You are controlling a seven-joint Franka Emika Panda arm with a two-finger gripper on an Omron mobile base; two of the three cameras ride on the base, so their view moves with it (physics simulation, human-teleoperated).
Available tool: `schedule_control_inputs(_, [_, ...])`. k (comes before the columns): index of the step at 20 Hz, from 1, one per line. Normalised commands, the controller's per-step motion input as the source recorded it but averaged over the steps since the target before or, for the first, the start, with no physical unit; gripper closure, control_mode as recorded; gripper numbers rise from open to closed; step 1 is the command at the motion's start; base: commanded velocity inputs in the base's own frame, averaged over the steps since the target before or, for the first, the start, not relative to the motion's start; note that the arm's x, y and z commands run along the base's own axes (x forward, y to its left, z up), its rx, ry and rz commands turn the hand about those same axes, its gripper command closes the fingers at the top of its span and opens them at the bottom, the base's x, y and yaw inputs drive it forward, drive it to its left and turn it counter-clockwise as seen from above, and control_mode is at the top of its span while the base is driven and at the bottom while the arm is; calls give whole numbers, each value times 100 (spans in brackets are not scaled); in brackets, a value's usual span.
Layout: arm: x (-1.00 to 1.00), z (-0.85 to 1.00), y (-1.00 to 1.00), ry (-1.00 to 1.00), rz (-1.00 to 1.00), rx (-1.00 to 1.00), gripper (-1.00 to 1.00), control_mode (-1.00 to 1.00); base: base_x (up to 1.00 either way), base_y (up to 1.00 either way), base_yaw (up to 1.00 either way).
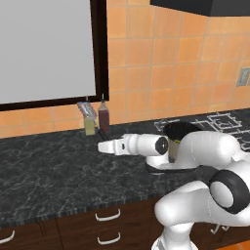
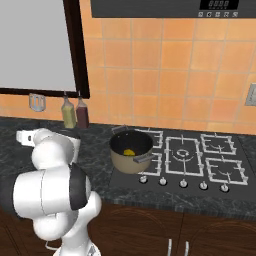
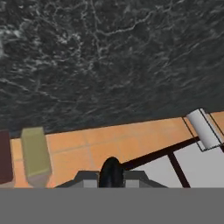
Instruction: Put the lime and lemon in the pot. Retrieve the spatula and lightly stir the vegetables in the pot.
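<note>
Reaching left over the black speckled stone worktop point(image 1: 49, 161) | short tan pot with dark rim point(image 2: 131, 152) sits on the stove, well right of the hand, something yellow inside | white robot hand point(image 1: 108, 146) clenched; whether it grips the silver-headed spatula point(image 1: 86, 110) by the bottles, cannot tell

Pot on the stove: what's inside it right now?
Inside the pot, the right base view shows one small yellow piece of fruit on the black bottom. The near wall hides part of the floor.
</note>
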Motion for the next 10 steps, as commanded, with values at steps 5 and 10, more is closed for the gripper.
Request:
schedule_control_inputs(5, [-29,100,5,-3,-17,42,100,-100,0,0,0])
schedule_control_inputs(10, [-42,100,1,1,-27,56,100,-100,0,0,0])
